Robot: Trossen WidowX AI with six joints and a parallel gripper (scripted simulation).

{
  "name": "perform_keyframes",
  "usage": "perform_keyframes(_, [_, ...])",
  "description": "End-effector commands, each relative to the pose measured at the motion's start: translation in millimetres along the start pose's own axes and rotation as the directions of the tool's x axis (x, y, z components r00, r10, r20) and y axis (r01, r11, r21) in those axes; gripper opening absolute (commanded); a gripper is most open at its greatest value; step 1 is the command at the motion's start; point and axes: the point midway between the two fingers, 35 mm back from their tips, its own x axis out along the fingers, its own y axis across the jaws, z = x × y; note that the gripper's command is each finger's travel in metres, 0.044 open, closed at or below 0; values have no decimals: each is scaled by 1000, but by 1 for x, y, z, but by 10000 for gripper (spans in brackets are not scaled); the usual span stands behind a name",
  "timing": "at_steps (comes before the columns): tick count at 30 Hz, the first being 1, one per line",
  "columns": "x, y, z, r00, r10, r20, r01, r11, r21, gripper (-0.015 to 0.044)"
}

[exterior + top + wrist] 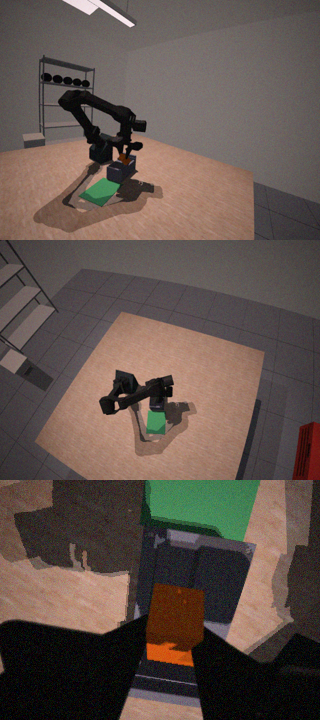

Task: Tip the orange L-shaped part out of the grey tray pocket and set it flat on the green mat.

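The orange part (125,159) (176,611) is between the two fingers, tilted, and shows above the near wall of the grey tray (113,174) (217,592) (156,406). My gripper (123,155) (171,624) is shut on the orange part, over the tray. Whether the part's lower end is clear of the tray walls cannot be told. Dark pocket surfaces show around the part in the wrist view. The green mat (156,420) (101,189) (202,505) lies flat beside the tray with nothing on it. The top view hides the part and fingertips behind the arm.
The tray's raised walls stand close around the fingers. The arm's base (126,382) (100,152) stands on the table (206,374) (193,196) behind the tray. The arm's shadow falls across part of the mat and the table around it. A shelf rack (67,105) stands away from the table.
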Motion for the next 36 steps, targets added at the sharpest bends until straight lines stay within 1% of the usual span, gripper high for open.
perform_keyframes(1, [-9,2,-2,1000,8,-10,-8,1000,5,0])
perform_keyframes(30, [-55,2,-2,1000,8,-12,-8,1000,4,0])
perform_keyframes(36, [-56,1,-2,1000,8,-12,-8,1000,4,0])
